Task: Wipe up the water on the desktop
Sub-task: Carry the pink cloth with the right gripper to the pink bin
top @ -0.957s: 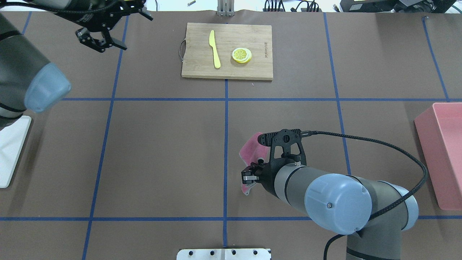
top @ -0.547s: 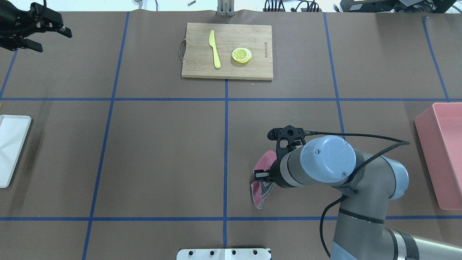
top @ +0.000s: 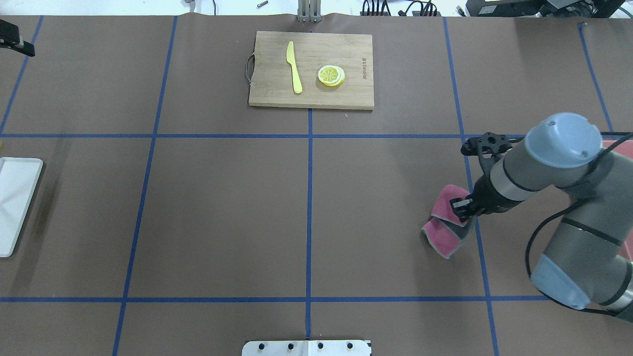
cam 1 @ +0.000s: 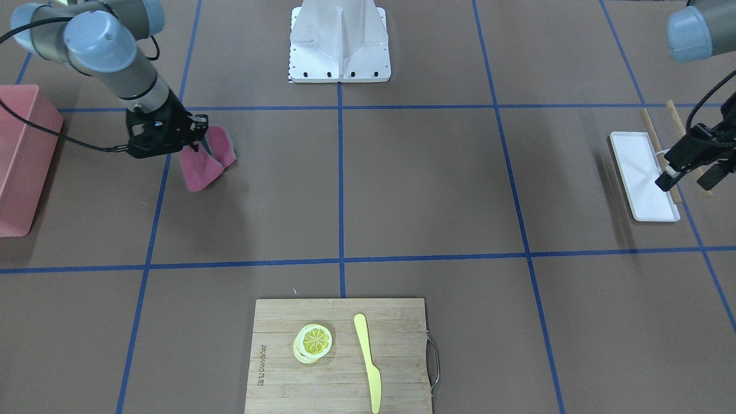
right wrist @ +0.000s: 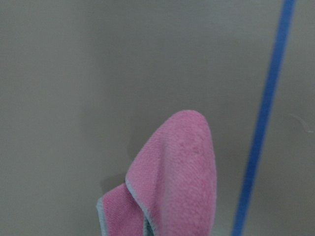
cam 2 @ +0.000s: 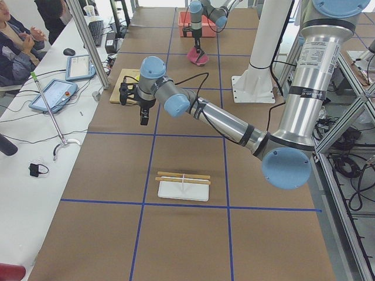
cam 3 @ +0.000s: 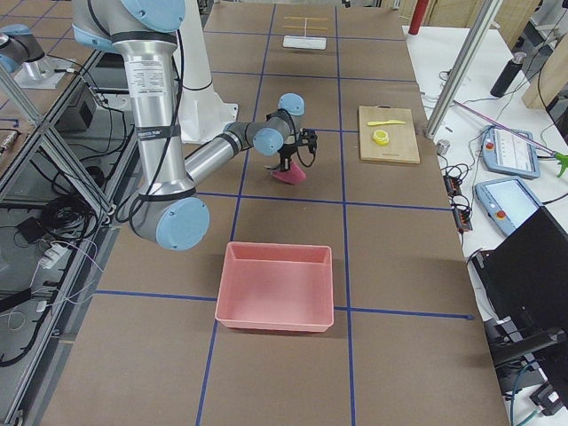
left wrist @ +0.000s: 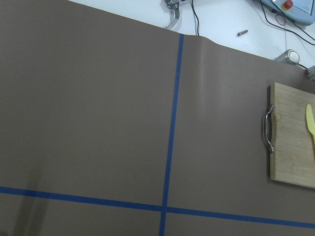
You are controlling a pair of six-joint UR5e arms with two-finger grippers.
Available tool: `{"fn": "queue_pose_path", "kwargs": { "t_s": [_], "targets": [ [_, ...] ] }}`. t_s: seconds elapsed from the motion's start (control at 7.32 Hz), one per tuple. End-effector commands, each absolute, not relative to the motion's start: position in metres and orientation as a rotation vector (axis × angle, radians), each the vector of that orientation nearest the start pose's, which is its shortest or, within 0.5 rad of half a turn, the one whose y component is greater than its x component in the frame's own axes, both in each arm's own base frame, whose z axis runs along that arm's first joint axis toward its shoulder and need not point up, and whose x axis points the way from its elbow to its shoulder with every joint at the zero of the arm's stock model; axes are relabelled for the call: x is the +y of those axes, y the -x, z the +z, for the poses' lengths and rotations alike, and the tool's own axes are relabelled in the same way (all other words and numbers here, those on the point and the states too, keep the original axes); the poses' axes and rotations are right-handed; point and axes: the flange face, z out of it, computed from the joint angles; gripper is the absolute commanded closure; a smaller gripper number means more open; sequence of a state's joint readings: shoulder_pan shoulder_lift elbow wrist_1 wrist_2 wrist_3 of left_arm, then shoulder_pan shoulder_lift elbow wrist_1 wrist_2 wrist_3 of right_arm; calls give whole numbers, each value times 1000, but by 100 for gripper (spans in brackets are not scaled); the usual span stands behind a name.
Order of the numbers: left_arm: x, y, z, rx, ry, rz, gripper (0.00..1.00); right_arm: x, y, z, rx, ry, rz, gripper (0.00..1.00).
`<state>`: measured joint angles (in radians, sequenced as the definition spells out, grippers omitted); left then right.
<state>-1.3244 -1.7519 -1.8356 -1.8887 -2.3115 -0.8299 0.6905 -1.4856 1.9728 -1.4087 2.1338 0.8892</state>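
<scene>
Right gripper [cam 1: 194,144] pinched the top edge of a pink cloth [cam 1: 202,167]. Its fingertips were mostly hidden behind the wrist in the overhead view and did not show in its own wrist view. Cloth was soft and fuzzy, with a pale hem, folded into two drooping lobes under the claw. Lowest fold sat at or just above the desktop [top: 222,207]; contact unclear. Desktop was a flat matte brown sheet with thin blue tape lines forming big rectangles, spread under both claws. One tape line ran just beside the cloth. Pink bin [cam 1: 26,161], smooth and rectangular, sat well out on the right claw's outer side, cut off by the frame edge.

White shallow rectangular tray [cam 1: 635,167] lay robot-ward of the left gripper [cam 1: 685,180], with two thin wooden sticks [cam 1: 648,126] along its long edge. Left claw hung above the desktop with fingers spread apart. It overlapped the tray's edge in the front-facing view, and only a black sliver of it showed overhead.

Well beyond both claws, away from the robot, lay a bamboo cutting board [top: 311,96], grainy, with a metal loop handle. On it lay a flat yellow knife [top: 294,66] and a round lemon slice [top: 331,75], apart from each other.
</scene>
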Motion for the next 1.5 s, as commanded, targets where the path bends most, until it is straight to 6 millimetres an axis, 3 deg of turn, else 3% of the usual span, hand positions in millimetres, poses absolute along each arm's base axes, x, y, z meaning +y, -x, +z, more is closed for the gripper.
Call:
{"fn": "queue_pose_path", "kwargs": {
  "t_s": [0.0,0.14,0.27,0.41,0.55,0.68,0.82,0.96,1.09,1.37],
  "targets": [
    [-557,-46,437,917,-287,-184,2,-391,307,442,-808,26,-212,100],
    [-558,-37,438,915,-294,-198,2,-391,337,413,-842,21,-226,100],
    [-557,-27,441,911,-298,-214,2,-375,387,369,-879,83,-163,100],
    [-555,-21,445,908,-302,-211,2,-373,445,316,-888,76,-116,100],
    [-546,-16,460,891,-298,-192,2,-378,499,278,-888,82,-67,100],
    [-543,-7,474,872,-311,-154,2,-374,531,265,-884,94,-39,100],
    [-526,2,512,833,-306,-70,2,-375,531,263,-884,89,-31,100],
    [-510,10,537,821,-286,-44,2,-389,506,289,-863,86,-18,100],
    [-493,8,571,812,-170,-88,2,-404,470,316,-843,36,-78,100],
    [-485,10,593,799,-86,-81,2,-412,370,375,-831,31,-151,100]
  ]
}}
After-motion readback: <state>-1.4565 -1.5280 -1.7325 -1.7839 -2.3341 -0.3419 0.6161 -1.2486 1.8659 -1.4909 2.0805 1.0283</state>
